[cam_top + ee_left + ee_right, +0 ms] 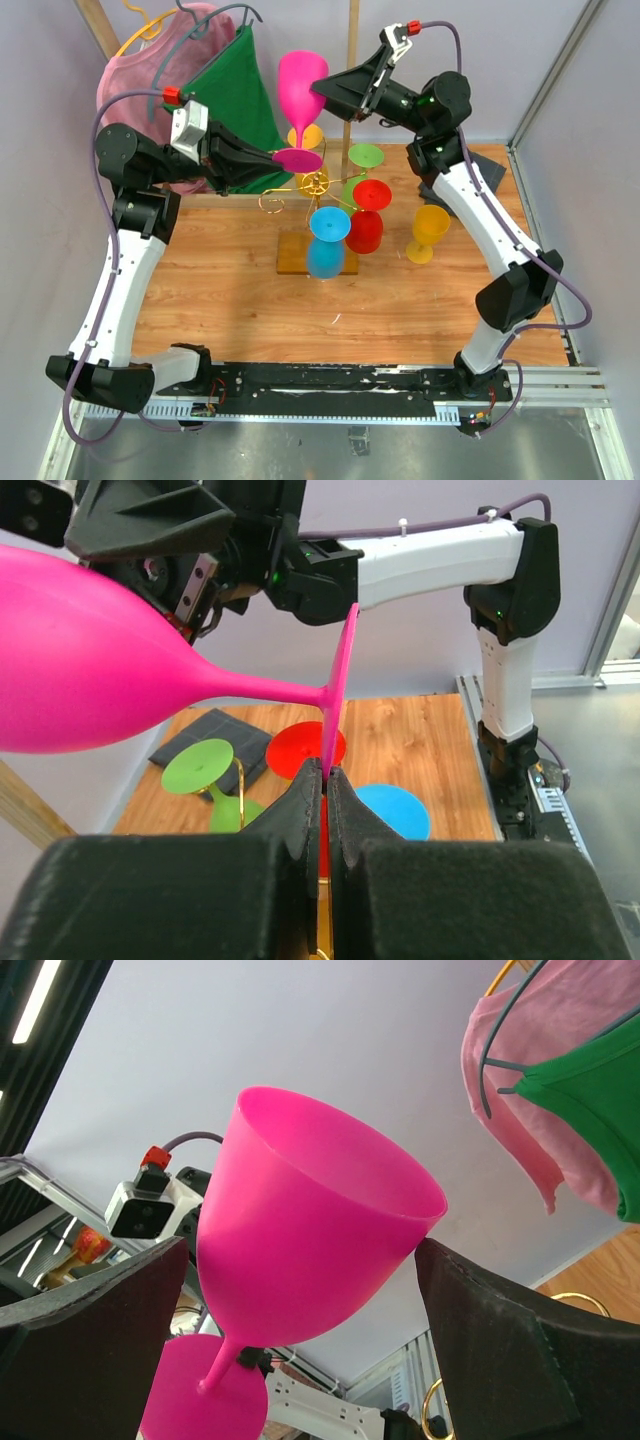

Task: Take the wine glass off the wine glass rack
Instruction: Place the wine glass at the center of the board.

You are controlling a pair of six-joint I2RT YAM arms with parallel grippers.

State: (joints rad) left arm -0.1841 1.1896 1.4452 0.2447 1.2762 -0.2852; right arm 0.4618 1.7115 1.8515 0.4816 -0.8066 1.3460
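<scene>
No legible text, label, brand, number or sign to be read in any of the three views.

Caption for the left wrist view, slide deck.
Left gripper shut on the foot rim of the pink wine glass, held sideways; right arm beyond.

The wooden desk point(230, 300) has the wine glass rack point(315, 185) standing on it, a yellow glass point(430, 232) and a dark mat point(215, 738).
</scene>
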